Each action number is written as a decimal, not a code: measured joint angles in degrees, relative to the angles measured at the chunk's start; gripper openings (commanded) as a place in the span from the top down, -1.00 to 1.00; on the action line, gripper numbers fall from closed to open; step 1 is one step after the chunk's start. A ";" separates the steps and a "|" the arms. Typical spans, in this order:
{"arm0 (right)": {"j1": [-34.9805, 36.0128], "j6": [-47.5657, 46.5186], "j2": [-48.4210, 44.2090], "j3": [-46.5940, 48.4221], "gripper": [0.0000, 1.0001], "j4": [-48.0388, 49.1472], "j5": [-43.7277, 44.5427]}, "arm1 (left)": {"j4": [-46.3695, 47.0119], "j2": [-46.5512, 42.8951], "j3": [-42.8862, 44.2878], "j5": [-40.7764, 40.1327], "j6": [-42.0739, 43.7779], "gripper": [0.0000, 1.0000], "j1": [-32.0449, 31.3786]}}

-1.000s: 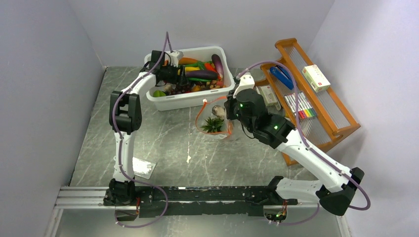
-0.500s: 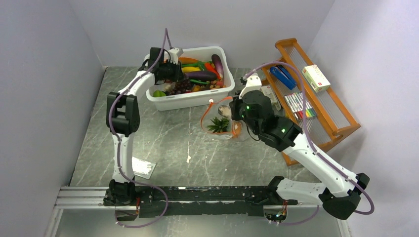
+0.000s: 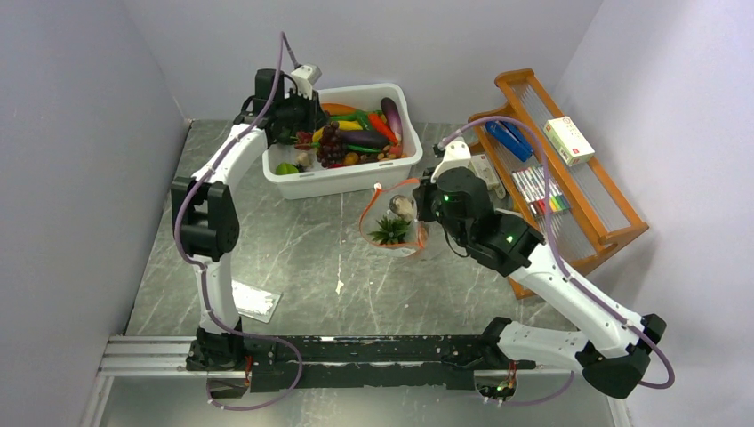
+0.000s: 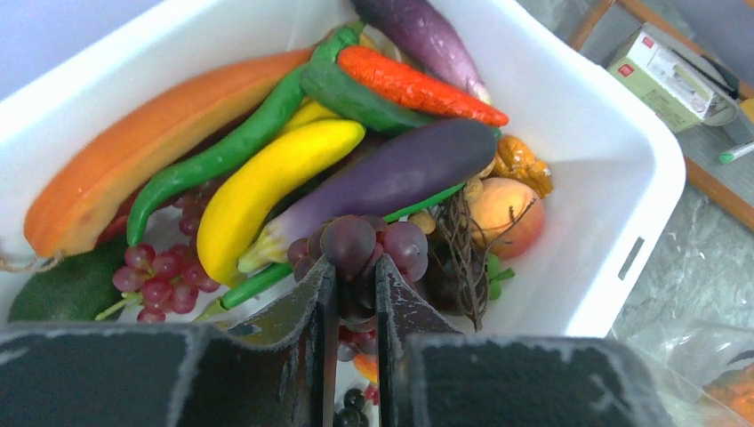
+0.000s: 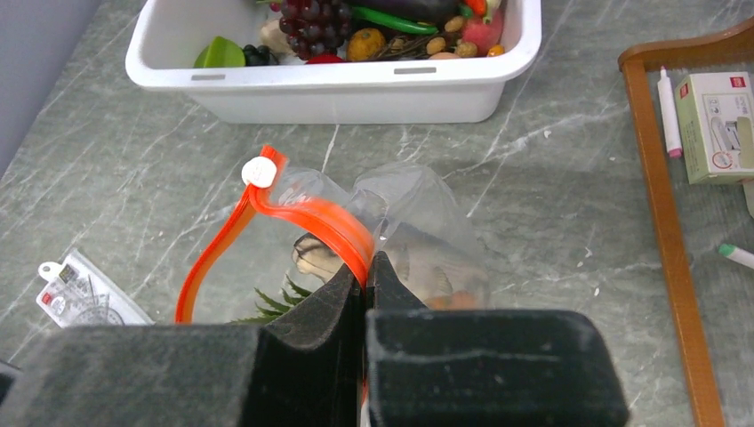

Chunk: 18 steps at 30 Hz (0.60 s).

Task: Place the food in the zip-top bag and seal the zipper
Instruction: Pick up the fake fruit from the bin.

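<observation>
While pale grey walls are closing in on three sides, a grey-green marbled surface (image 3: 293, 249) is carrying a white tub (image 3: 342, 182) at the back, a wooden rack (image 3: 622, 209) at the right and a white card (image 3: 253, 302) near the front left. The left arm (image 3: 213, 178) is stretching up and back, elbow high, with its wrist over the tub's left part. The left jaws are pinching a dark grape bunch (image 4: 364, 245) above the other toy food.

The right arm (image 3: 551, 267) is bending inward, and the right jaws are pressing together on the zipper (image 5: 307, 218) of the zip-top bag (image 5: 418, 222). The bag is standing open just in front of the tub, with a pineapple's green crown (image 3: 389, 231) inside.

The left wrist view is showing a yellow banana (image 4: 267, 182) and a peach (image 4: 507, 218). The right wrist view is showing the white slider (image 5: 260, 171) plainly.
</observation>
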 measured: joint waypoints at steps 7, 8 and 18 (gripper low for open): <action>0.00 0.13 -0.02 -0.68 1.00 0.46 -0.55 | -0.70 -0.28 -1.36 -1.22 -0.24 0.85 0.00; 0.00 0.15 0.00 -0.81 1.00 0.46 -0.63 | -0.79 -0.59 -1.38 -1.31 -0.44 0.85 0.00; 0.00 0.70 1.05 -1.07 1.00 1.46 -1.51 | -0.74 -7.69 -1.55 -2.14 -1.22 0.86 0.00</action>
